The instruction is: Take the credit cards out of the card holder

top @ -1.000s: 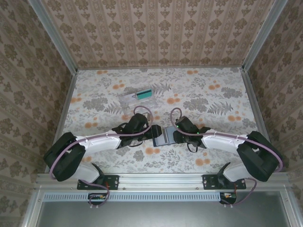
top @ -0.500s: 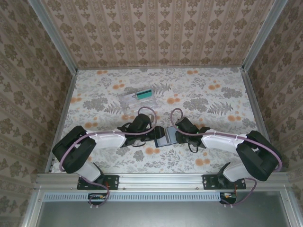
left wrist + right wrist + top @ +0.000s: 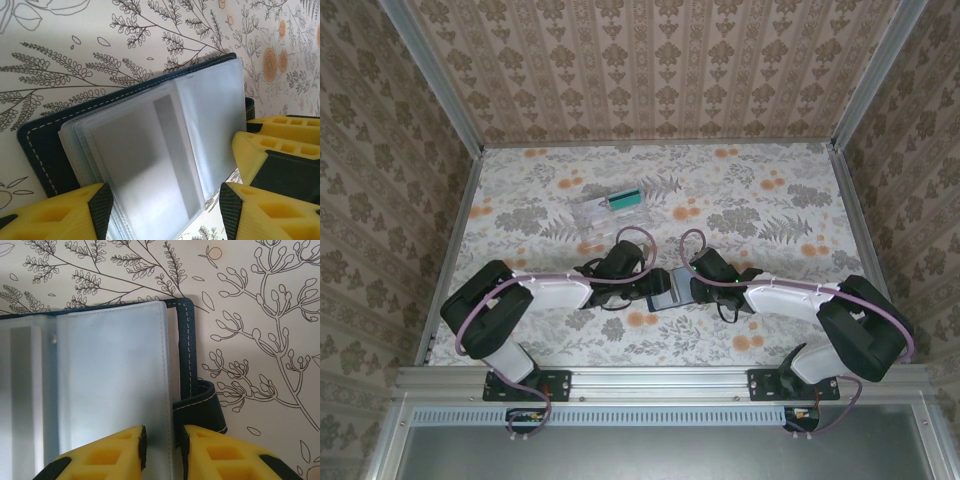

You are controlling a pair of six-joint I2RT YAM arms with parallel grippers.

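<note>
Jaws of right gripper (image 3: 162,447): parted a little, astride the outer edge of a clear plastic sleeve (image 3: 110,375) belonging to the card holder (image 3: 185,350). The holder is spread open between the two grippers, with the floral table (image 3: 770,220) beneath.
Jaws of left gripper (image 3: 165,205): parted, one finger on either side of the sleeves' loose corner.
Pale credit card (image 3: 145,170), grey stripe: inside a sleeve, just ahead of the left jaws.
Teal card (image 3: 623,198): in clear box (image 3: 595,210), well beyond both grippers.
</note>
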